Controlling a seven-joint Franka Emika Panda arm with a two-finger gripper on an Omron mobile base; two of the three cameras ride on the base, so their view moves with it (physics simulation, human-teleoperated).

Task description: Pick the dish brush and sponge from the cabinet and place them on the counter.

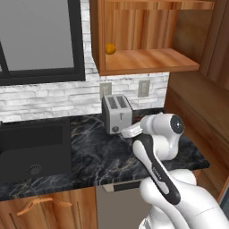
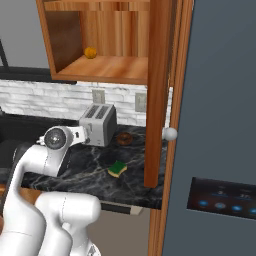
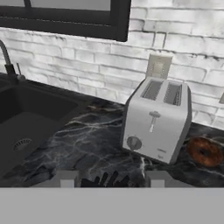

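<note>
Arm: glossy white, rounded segments. Dark joint bands; round dark end cap with a small blue dot.

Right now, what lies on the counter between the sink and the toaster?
Nothing: the hand view shows only bare counter between the sink and the toaster.

Even, soft light w/ no clear source is filling all views; faint shadow is sitting under the toaster; rendering is looking slightly blurry, no glare.
</note>
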